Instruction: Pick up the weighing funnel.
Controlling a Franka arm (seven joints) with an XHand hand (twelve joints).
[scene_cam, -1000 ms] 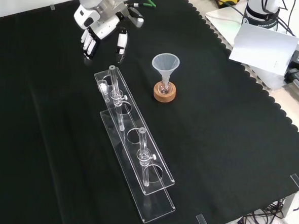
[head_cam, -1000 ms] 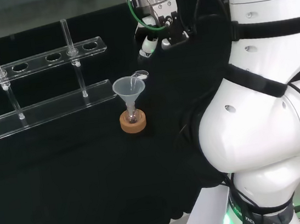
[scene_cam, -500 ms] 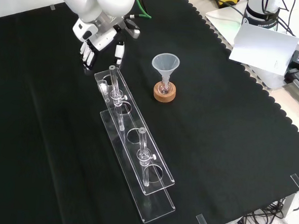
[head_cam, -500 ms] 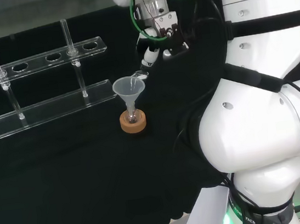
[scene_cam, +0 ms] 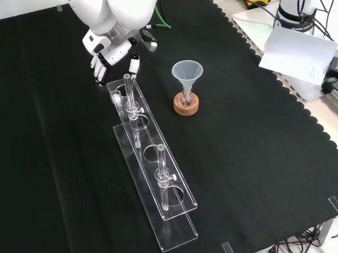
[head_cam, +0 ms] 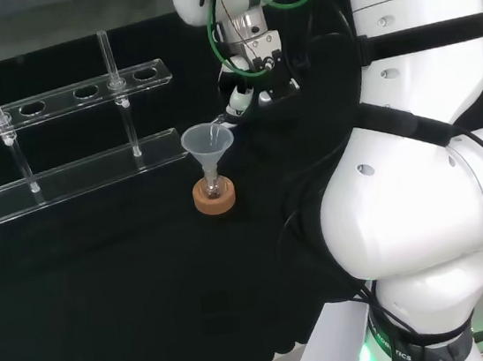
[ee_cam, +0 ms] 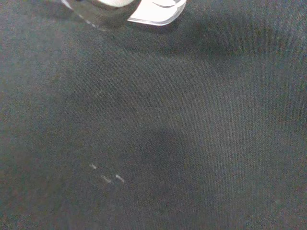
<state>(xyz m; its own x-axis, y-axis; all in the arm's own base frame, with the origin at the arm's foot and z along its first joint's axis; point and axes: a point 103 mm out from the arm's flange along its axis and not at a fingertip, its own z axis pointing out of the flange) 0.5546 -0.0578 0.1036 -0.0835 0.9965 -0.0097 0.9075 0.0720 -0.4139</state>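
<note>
Nearest in the head view: funnel (head_cam: 208,140), mouth up, stem in a flask on a cork ring (head_cam: 214,196). Untouched.

Just behind its rim, at 2 o'clock: weighing funnel (head_cam: 226,121), a small clear scoop lying on the cloth (head_cam: 103,279). Not lifted yet. In the wrist view, a clear edge (ee_cam: 158,13) close under the palm. Perhaps the same piece; cannot tell for sure.

Above the scoop, at its 1 o'clock: hand (head_cam: 255,76), fingertips pointing down at it. A second ago, higher and further toward 3 o'clock, with bare cloth between fingertip and scoop. Now lower and shifted toward 9 o'clock, with that gap almost gone. Touching or not, cannot tell.

Same story in the front view: hand (scene_cam: 112,48) at the funnel's 9 o'clock, lower than a second ago and now just beside the far end of the rack (scene_cam: 179,233). Fingers (scene_cam: 98,70) straight, side by side, pointing down. Thumb (scene_cam: 134,65) set apart from them, with a gap between. Nothing pinched there, as far as can be seen.

Farthest in the head view: the rack with two upright tubes, at the funnel's 10 o'clock.

By the look of it, reach nearly done and grasp not begun. Calls next for a short last descent, then closing thumb and fingers on the scoop. Some risk of clipping the funnel's rim or the rack's end, both close by.
</note>
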